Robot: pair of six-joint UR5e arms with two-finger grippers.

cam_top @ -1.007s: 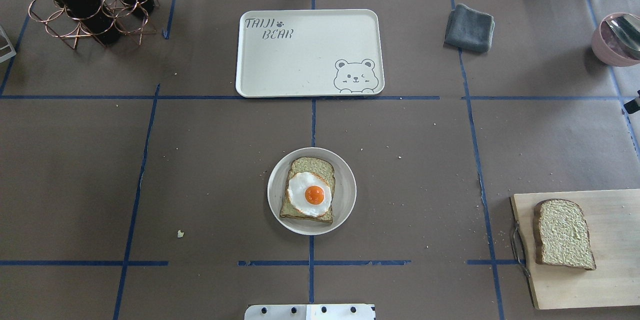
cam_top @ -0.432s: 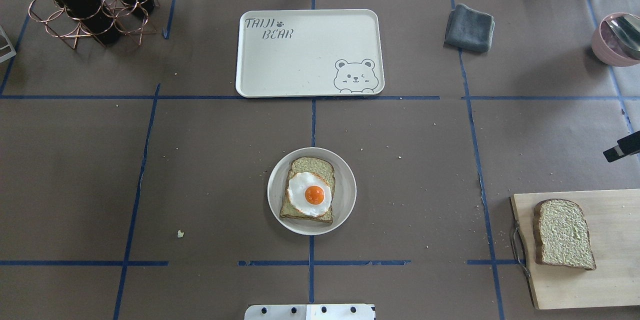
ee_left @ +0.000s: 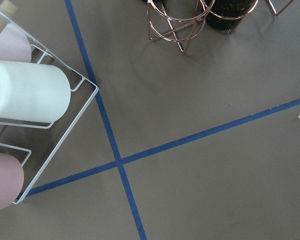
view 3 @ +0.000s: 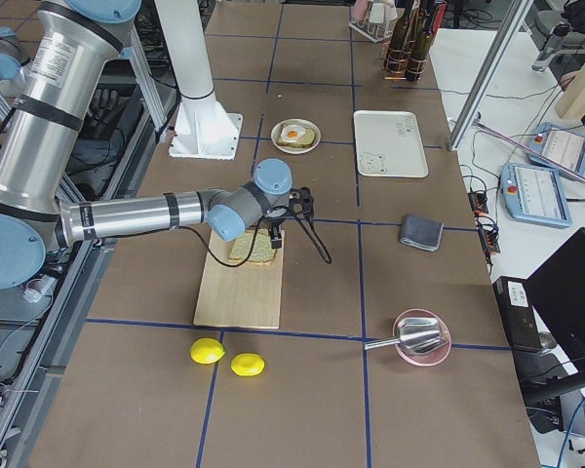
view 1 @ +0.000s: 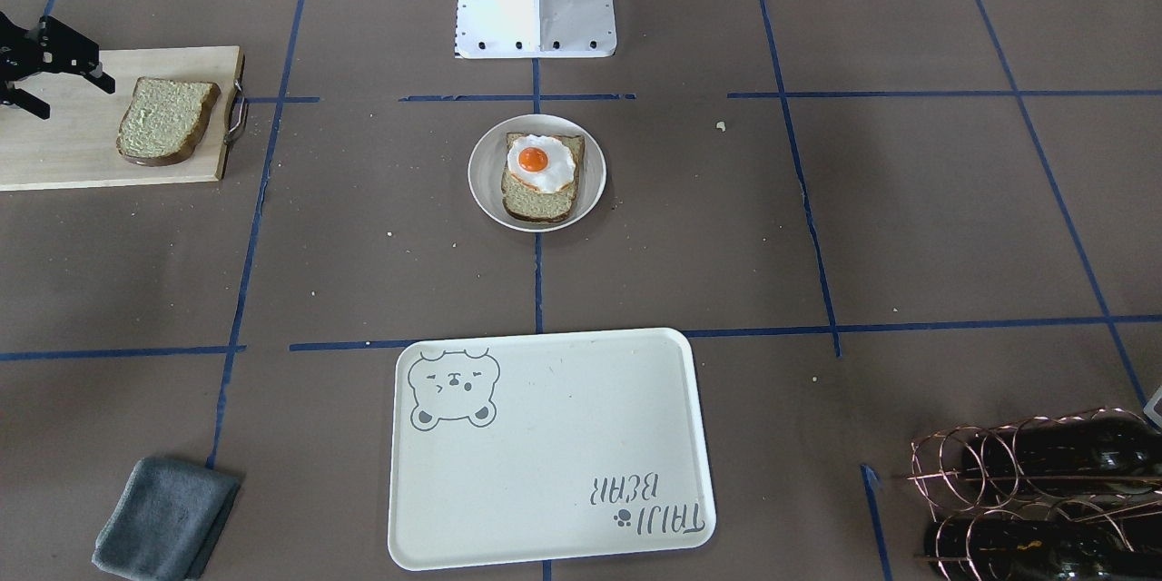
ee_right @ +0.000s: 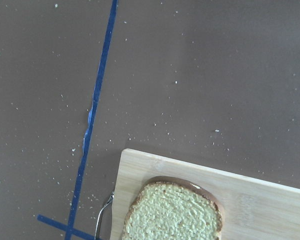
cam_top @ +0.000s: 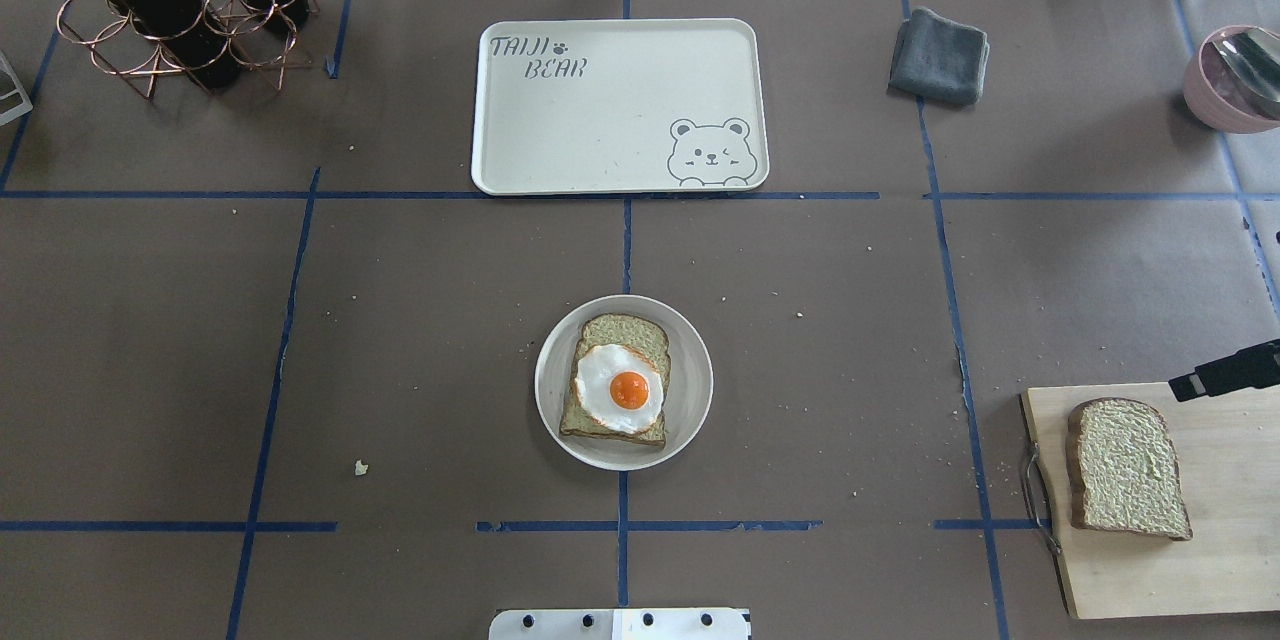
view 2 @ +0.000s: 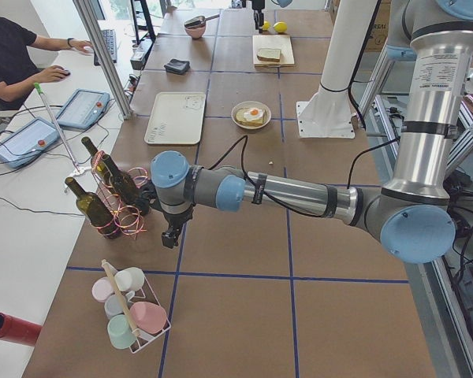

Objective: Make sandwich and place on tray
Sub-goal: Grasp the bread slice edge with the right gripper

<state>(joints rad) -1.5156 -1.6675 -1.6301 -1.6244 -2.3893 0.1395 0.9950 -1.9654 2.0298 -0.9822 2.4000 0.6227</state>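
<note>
Right gripper has swung in over the board's far edge, jaws wide and empty, just beside the loose slice I grab next. Egg slice sits well left of the board, tray beyond. Left gripper: empty; how far open, can't tell.

Brown table, blue tape grid

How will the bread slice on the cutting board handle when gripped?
Lying flat on the cutting board, the bread slice probably won't roll. Its thick, porous crumb looks light and slightly squashy, likely holding shape.
</note>
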